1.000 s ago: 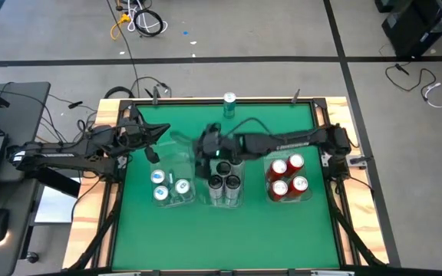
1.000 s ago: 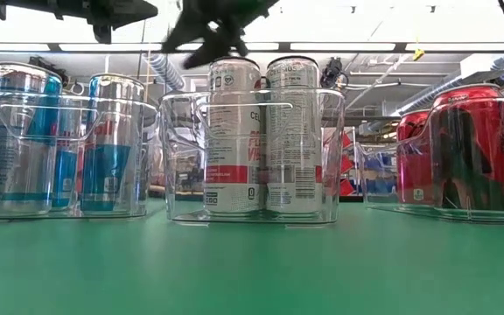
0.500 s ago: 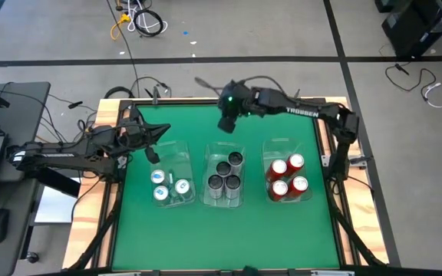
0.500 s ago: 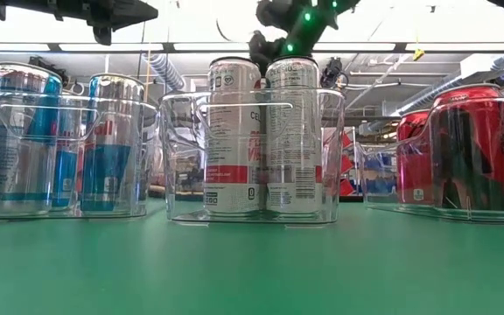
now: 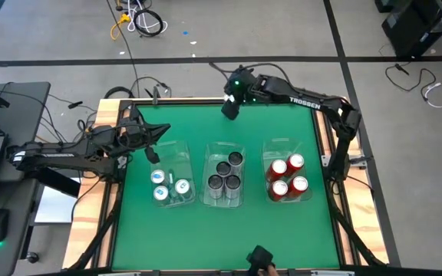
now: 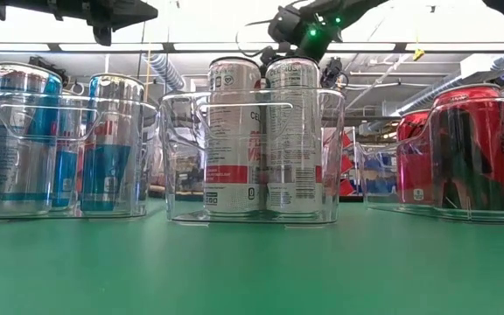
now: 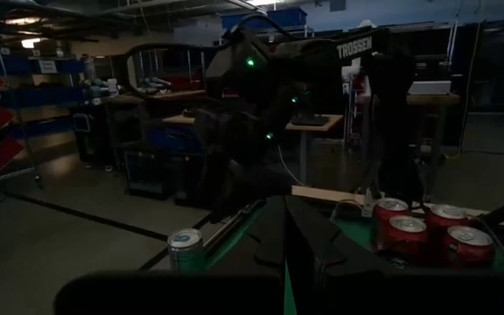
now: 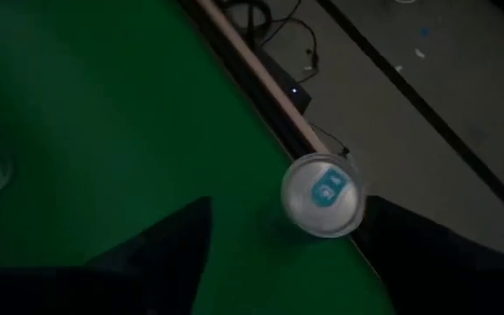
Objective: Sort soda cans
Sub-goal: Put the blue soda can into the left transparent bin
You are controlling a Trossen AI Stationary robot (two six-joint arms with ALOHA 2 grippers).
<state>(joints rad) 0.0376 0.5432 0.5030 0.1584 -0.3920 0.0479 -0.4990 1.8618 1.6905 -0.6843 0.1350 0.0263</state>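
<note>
Across the middle of the green table [image 5: 282, 230], three clear bins stand in a row. The middle bin [image 5: 225, 182] is my landmark: it holds four dark grey cans [image 5: 224, 175]. The bin on its left [image 5: 169, 178] holds silver cans with pale teal tops [image 5: 170, 188]; the bin on its right [image 5: 287, 179] holds four red cans [image 5: 288, 176].

Behind and left of the middle bin, my left claw [image 5: 156, 132] hangs above the left bin's far corner, clenched on nothing.

Farther back, straight beyond the middle bin, my right claw [image 5: 229, 108] hovers at the table's far edge, above the one can still outside a bin. That lone teal-topped can [image 8: 323, 194] stands upright just beside the wooden rim [image 8: 265, 79], between my two spread fingers [image 8: 160, 249] in my wrist's view; my right claw is released and clear of it, grasping nothing.

Beyond the table lie grey floor [image 5: 52, 31] and loose cables [image 5: 138, 19].
</note>
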